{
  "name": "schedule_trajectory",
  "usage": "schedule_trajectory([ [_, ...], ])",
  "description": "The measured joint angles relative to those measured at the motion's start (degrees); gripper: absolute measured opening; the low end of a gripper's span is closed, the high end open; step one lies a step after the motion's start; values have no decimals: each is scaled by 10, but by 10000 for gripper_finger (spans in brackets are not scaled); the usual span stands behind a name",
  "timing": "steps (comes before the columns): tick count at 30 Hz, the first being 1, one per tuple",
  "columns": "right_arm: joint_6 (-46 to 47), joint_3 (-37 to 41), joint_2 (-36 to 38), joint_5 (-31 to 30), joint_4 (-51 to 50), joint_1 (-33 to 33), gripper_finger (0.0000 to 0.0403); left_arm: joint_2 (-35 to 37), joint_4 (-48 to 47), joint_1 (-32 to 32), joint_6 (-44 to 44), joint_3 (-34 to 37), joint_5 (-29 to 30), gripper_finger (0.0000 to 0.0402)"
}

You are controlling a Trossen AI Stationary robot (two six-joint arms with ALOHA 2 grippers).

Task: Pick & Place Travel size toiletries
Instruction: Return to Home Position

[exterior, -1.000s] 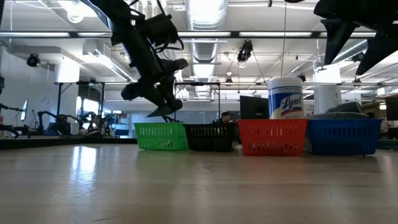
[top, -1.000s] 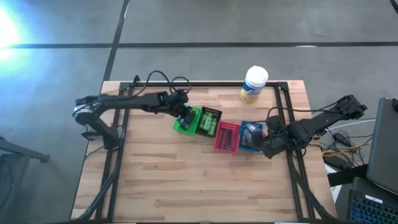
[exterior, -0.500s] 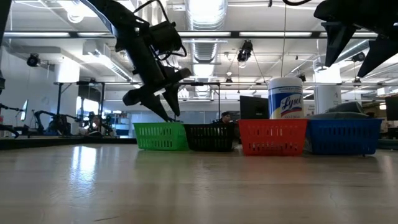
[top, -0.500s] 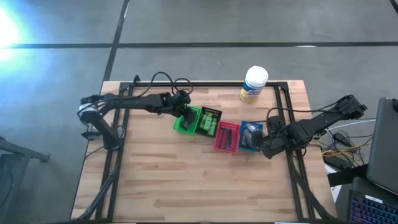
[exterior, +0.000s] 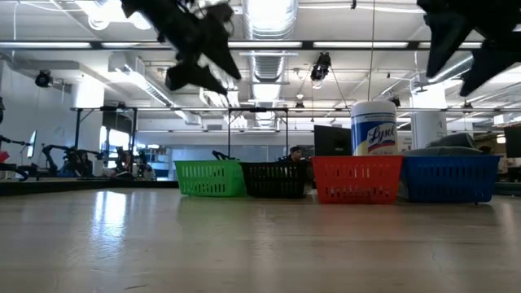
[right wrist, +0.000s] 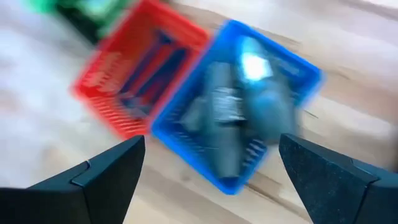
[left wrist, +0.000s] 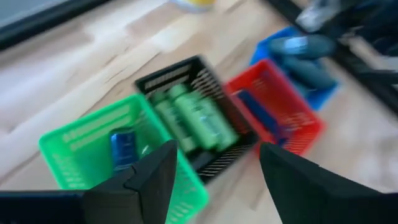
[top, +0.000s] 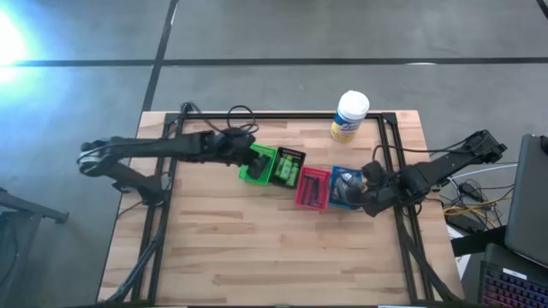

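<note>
One wooden table [top: 257, 248] carries everything. Left arm [top: 163, 147] comes in from the table's left side, right arm [top: 445, 162] from its right.

Four bins sit mid-table in a touching, slightly diagonal row: green bin [exterior: 210, 179], black bin [exterior: 275, 181], red bin [exterior: 356, 179], blue bin [exterior: 449, 179]. White tub [top: 350, 115] with a yellow label stands apart from them, near the far edge.

Left gripper [left wrist: 217, 152]: fingers partly open, nothing between them. High view puts it at the green bin's left edge. Low view shows it raised well above the bin tops.

Right gripper [right wrist: 208, 146]: fingers wide, nothing held. It sits up high over the blue bin's right side.

Toiletries, as the wrist views show them:
- grey tubes [right wrist: 221, 106] piled in the blue bin
- green packets [left wrist: 193, 118] side by side in the black bin
- thin dark sticks [right wrist: 146, 68] in the red bin
- dark blue tube [left wrist: 123, 146] in the green bin

Wrist views are blurred, so exact counts per bin can't be told.
</note>
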State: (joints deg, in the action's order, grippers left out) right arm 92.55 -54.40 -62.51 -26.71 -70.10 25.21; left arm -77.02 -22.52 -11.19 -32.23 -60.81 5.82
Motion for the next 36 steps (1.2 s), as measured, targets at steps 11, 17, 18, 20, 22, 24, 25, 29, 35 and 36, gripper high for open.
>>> schedule_trajectory([
  [11, -193, -22, 90, -18, 59, -6, 368, 173, -20, 59, -63, 1, -37, 234],
  [17, -342, -24, 146, -4, 199, -4, 368, 219, -16, 114, -35, 4, -21, 234],
  [18, -367, -18, 156, 3, 230, -6, 368, 221, -10, 123, -28, 8, -18, 234],
  [20, -405, 4, 172, 14, 291, -9, 368, 223, 11, 140, -18, 26, -12, 234],
  [22, -431, 36, 186, 18, 354, -14, 368, 224, 57, 154, -6, 53, -11, 233],
  [24, -442, 75, 202, 22, 408, -19, 368, 226, 119, 161, 2, 90, -10, 234],
  [25, -445, 97, 210, 28, 432, -24, 368, 228, 150, 161, 6, 110, -9, 234],
  [29, -442, 187, 252, 61, 513, -51, 368, 250, 272, 153, 11, 197, -8, 234],
  [35, -493, 295, 345, 136, 644, -112, 368, 348, 360, 114, 16, 323, -44, 234],
  [36, -502, 307, 361, 140, 664, -123, 368, 371, 360, 105, 16, 338, -52, 234],
])
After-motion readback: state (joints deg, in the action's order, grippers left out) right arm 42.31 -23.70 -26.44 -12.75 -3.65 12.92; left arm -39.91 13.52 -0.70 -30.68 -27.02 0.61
